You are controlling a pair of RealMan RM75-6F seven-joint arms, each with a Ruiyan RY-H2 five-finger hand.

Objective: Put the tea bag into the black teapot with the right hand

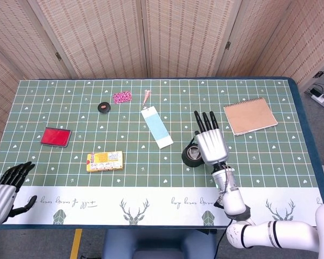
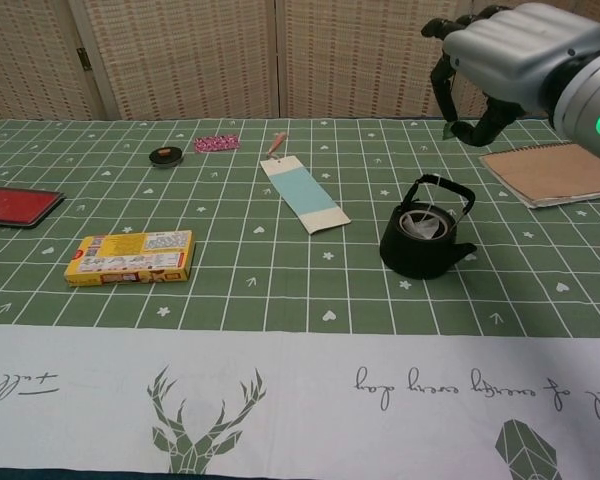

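The black teapot stands on the green cloth right of centre, handle upright. A pale tea bag lies inside its opening. In the chest view my right hand hovers above and to the right of the pot, holding the tea bag's tag. Seen from the head view, my right hand covers the right part of the teapot but not the tea bag. My left hand hovers at the table's near left corner, fingers spread and empty.
A brown notebook lies right of the pot. A blue-and-white card lies to its left, then a yellow box and a red case. A black disc and a pink item sit further back.
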